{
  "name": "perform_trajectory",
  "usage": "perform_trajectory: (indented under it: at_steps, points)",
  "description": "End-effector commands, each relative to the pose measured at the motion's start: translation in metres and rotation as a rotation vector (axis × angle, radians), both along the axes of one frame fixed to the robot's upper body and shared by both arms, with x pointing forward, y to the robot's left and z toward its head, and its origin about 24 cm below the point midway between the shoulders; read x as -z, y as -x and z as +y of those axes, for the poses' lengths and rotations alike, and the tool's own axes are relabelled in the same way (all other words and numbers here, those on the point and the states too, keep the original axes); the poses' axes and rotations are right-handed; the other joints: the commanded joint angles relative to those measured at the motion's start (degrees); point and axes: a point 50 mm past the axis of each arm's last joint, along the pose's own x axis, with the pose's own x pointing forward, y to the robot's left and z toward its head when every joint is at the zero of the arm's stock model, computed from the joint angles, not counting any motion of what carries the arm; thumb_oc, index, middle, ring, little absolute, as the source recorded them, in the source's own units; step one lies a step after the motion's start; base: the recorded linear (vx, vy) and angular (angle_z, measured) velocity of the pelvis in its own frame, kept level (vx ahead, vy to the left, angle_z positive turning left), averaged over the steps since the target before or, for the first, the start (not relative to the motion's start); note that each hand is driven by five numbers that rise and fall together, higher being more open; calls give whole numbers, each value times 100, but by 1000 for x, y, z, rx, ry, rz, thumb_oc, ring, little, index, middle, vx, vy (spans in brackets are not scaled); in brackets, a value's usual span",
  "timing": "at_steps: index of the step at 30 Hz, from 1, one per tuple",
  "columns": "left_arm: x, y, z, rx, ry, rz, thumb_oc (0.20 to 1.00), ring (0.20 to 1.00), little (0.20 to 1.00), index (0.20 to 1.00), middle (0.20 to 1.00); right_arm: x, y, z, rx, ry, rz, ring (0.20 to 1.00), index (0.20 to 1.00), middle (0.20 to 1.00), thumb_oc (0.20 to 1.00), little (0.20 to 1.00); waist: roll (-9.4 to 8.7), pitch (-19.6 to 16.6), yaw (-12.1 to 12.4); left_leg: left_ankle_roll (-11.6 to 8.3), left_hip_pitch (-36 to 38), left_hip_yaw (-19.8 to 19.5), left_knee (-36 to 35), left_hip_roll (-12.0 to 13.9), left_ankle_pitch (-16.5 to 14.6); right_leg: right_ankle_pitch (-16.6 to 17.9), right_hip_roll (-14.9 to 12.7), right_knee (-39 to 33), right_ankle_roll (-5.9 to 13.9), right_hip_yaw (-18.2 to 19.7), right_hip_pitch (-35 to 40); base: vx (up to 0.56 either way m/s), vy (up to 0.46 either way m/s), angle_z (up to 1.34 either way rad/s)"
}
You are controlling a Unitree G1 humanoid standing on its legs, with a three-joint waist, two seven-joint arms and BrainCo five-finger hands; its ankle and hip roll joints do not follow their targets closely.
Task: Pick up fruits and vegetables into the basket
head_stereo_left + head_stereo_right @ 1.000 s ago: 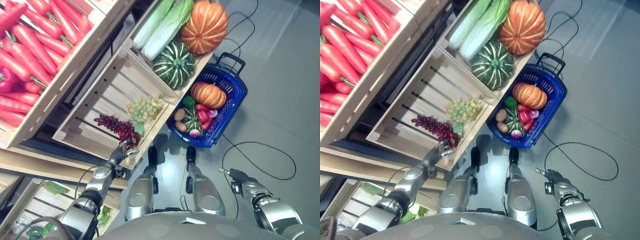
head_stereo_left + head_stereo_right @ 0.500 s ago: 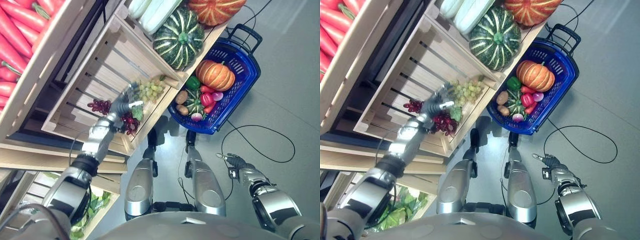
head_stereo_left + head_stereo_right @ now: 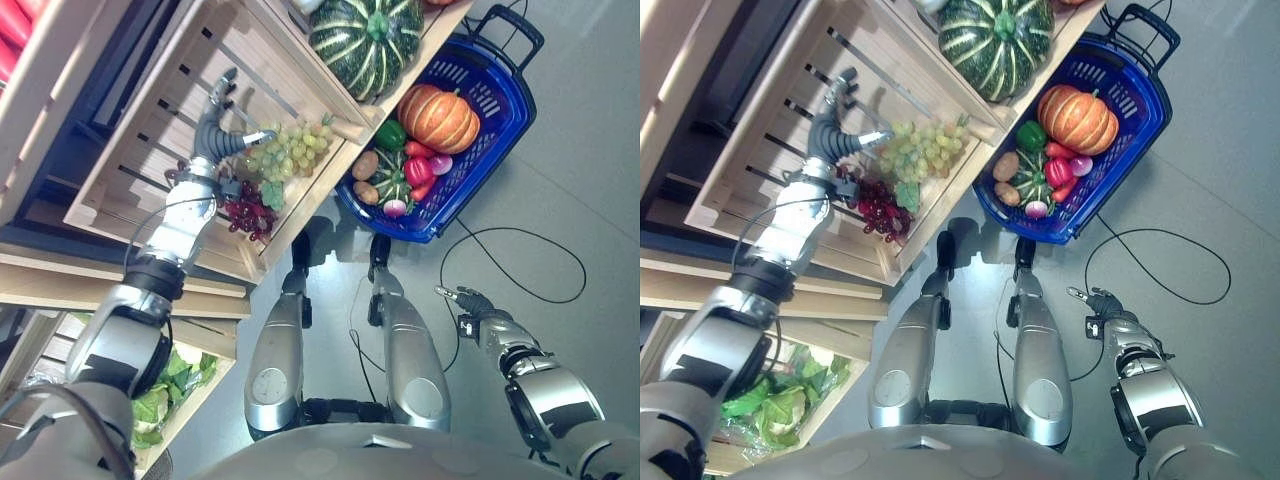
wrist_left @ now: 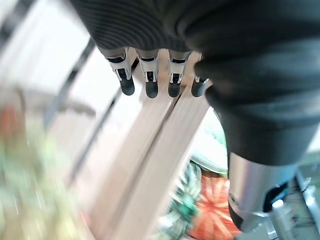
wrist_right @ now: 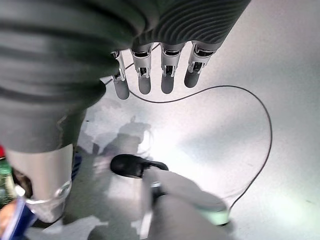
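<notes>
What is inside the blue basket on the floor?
The blue basket holds an orange pumpkin, a green pepper, a potato, a small striped squash and red pieces. Anything beneath them is covered.

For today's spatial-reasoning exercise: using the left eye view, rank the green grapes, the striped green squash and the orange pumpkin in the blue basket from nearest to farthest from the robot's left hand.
1. Green grapes: in the crate, right beside the left hand.
2. Striped green squash: in the next crate, beyond the divider.
3. Orange pumpkin: in the blue basket on the floor, farthest.
</notes>
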Motion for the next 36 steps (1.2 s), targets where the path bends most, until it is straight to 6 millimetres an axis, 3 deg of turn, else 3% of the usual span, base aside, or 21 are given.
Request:
perform_trajectory:
  at_steps: [1, 6, 12, 19, 30, 36]
  points:
    - [-29, -5, 8, -168, -333, -173, 1000, 1000, 1000, 1000, 1000, 7, 13, -4, 3, 17, 42, 1000, 1000, 1000, 1000, 1000, -223, -103, -175, 228, -607, 30, 1135, -275, -725, -313, -17, 692, 263, 260, -371, 0, 0, 0]
    - [-37, -19, 5, -239, -620, -165, 1000, 1000, 1000, 1000, 1000, 0, 2, -3, -29, 36, 34, 1000, 1000, 1000, 1000, 1000, -272, -103, -302, 208, -760, 96, 1262, -246, -748, -348, 1, 888, 268, 292, -595, 18, 33, -1]
    - [-31, -29, 0, -259, -779, -120, 1000, 1000, 1000, 1000, 1000, -7, -10, 1, -60, 53, 21, 1000, 1000, 1000, 1000, 1000, -310, -103, -423, 179, -932, 139, 1426, -222, -789, -364, 31, 1005, 258, 357, -778, 21, 44, -6]
    - [-20, -38, -6, -260, -880, -22, 1000, 1000, 1000, 1000, 1000, -16, -26, 8, -90, 68, -2, 1000, 1000, 1000, 1000, 1000, -352, -103, -556, 159, -1171, 161, 1566, -219, -793, -359, 113, 1109, 242, 453, -1024, 8, 29, -3]
    - [-2, -42, 0, -298, -957, 95, 1000, 1000, 1000, 1000, 1000, -23, -38, 15, -118, 78, -20, 1000, 1000, 1000, 1000, 1000, -424, -103, -656, 141, -1380, 164, 1666, -196, -779, -367, 212, 1217, 227, 545, -1245, 1, 17, -5]
    - [7, -42, 17, -414, -1022, 139, 1000, 1000, 1000, 1000, 1000, -26, -44, 21, -128, 79, -39, 1000, 1000, 1000, 1000, 1000, -507, -103, -694, 127, -1603, 152, 1774, -172, -778, -387, 279, 1326, 217, 588, -1457, 0, 0, 0]
